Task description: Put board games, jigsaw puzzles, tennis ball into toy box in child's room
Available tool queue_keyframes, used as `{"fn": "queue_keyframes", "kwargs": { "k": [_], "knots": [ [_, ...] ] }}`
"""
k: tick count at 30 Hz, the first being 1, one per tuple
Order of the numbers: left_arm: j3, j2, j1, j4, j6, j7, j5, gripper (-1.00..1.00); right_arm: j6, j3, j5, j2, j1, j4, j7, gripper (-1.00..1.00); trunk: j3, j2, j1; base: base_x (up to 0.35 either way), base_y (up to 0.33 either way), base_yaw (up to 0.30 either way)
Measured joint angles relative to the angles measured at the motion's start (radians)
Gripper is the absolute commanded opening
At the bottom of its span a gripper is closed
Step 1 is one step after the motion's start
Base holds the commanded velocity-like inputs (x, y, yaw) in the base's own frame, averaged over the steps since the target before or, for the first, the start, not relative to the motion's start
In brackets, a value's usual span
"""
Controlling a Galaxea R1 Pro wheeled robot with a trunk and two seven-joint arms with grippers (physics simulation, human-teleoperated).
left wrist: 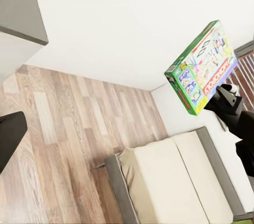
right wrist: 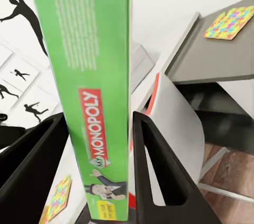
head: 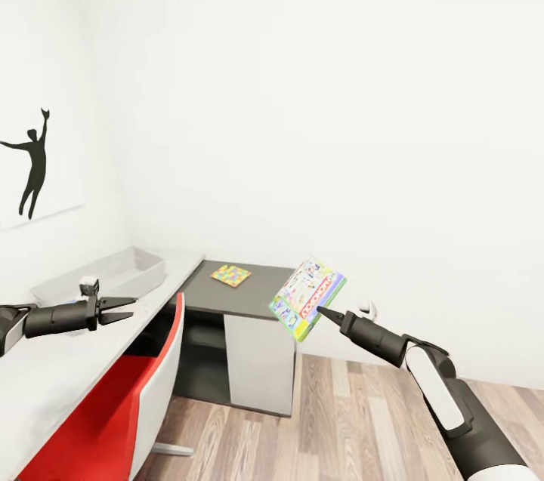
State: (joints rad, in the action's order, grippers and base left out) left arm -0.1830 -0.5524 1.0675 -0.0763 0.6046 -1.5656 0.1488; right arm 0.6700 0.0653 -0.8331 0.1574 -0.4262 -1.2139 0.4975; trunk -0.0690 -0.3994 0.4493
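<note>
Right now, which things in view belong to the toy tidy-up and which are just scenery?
Job:
- green printed Monopoly board game box, clamped in the right gripper
- pale grey plastic toy box on the long white table
- multicoloured jigsaw puzzle boards on the dark grey side desk and the white table
- beige bed
- left gripper, holding nothing

Scenery:
- red and white chair
- black silhouette wall picture

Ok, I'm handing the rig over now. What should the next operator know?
Right tool: shut on a board game, held in the air over the floor, short of the table.
Left tool: open, holding nothing, above the table near the toy box.
One jigsaw puzzle lies on the darker desk section.
The bed shows in the left wrist view with no games on the visible part.
The toy box contents cannot be judged.
Left to do: drop this game in the box, then both puzzles.
</note>
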Motion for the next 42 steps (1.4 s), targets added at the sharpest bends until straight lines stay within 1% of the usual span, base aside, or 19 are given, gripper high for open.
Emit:
{"fn": "queue_keyframes", "kwargs": {
  "k": [4, 10, 17, 22, 26, 32, 42],
  "knots": [
    [0.001, 0.0, 0.0, 0.0, 0.0, 0.0, 0.0, 1.0, 0.0, 0.0, 0.001, 0.001, 0.0, -0.002, -0.004, -1.0, 0.0, 0.0, 0.0, 0.279, 0.064, 0.205],
    [0.001, 0.0, 0.0, 0.0, -0.001, 0.0, 0.0, 1.0, 0.0, 0.0, 0.001, 0.0, 0.0, -0.002, -0.005, -1.0, 0.0, 0.0, 0.0, 0.308, 0.046, 0.015],
    [0.001, 0.0, 0.0, 0.0, -0.001, 0.0, 0.0, 1.0, 0.0, 0.013, 0.002, 0.0, 0.0, -0.004, -0.008, -1.0, 0.0, 0.0, 0.0, 0.31, 0.005, 0.046],
    [0.001, 0.0, 0.0, 0.0, -0.001, 0.0, 0.0, 1.0, 0.0, 0.027, 0.002, 0.0, 0.0, -0.004, -0.01, -1.0, 0.0, 0.0, 0.0, 0.301, -0.06, 0.248],
    [0.0, 0.0, 0.0, 0.0, -0.001, 0.0, 0.0, 1.0, 0.0, 0.031, 0.003, 0.0, 0.0, -0.005, -0.019, -1.0, 0.0, 0.0, 0.0, 0.283, -0.16, 0.284],
    [0.0, 0.0, 0.0, 0.0, -0.002, 0.0, 0.0, 1.0, 0.0, 0.032, 0.001, 0.0, 0.0, -0.005, -0.039, -1.0, 0.0, 0.0, 0.0, 0.284, -0.101, 0.291],
    [0.0, 0.0, 0.0, 0.0, -0.002, 0.0, 0.0, 1.0, 0.0, 0.032, 0.001, 0.0, 0.0, -0.005, -0.042, -1.0, 0.0, 0.0, 0.0, 0.232, -0.007, 0.292]
  ]
}}
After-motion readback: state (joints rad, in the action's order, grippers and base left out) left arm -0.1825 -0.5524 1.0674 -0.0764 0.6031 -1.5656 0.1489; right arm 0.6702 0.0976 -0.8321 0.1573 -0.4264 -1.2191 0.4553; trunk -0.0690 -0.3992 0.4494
